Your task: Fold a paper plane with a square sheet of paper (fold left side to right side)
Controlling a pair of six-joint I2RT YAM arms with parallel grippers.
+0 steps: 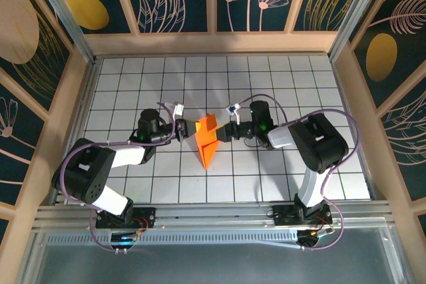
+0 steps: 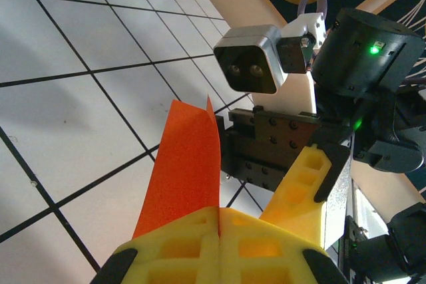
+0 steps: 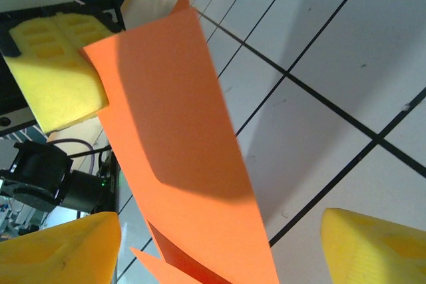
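The square sheet of paper (image 1: 208, 144) is bright orange and folded into a pointed wedge, its tip toward the near edge of the table. One flap (image 2: 190, 164) stands up off the grid. My left gripper (image 1: 184, 131) is shut on the left edge of that flap, and a sliver of orange shows in the seam of its yellow fingers (image 2: 219, 214). My right gripper (image 1: 221, 131) faces it from the right and stands open, its yellow fingertips (image 3: 376, 247) wide apart on either side of the raised paper (image 3: 186, 151). In the right wrist view, the left gripper's pads (image 3: 56, 78) pinch the paper's far corner.
The white gridded table (image 1: 299, 91) has wooden walls on three sides. The two arms' wrists nearly meet over the middle, and the right wrist camera (image 2: 253, 58) sits close in front of the left gripper. Cables loop beside both arms.
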